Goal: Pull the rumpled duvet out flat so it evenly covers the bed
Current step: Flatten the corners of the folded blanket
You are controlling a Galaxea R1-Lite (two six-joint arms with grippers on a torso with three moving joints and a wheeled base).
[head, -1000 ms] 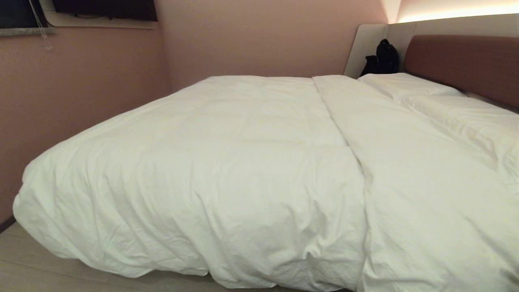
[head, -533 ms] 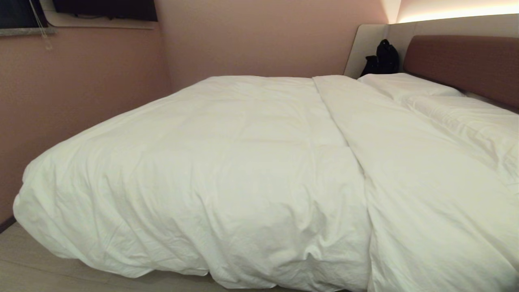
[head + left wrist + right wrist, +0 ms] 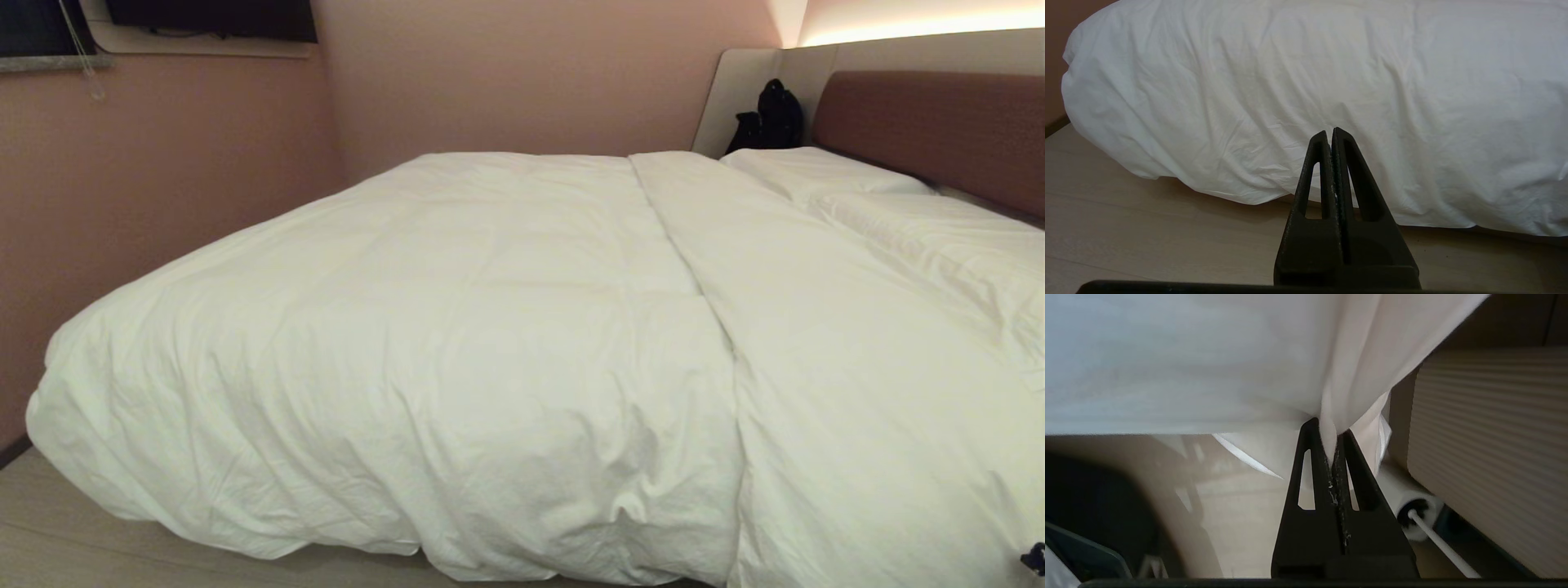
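While pinched, duvet between right gripper jaws.

The duvet is seen as plain white, unpatterned. The pillows are white too. The headboard is coloured reddish brown, set in a pale grey surround. The walls are painted dusty pink. The floor is shown in pale beige wood grain. Both grippers are black.
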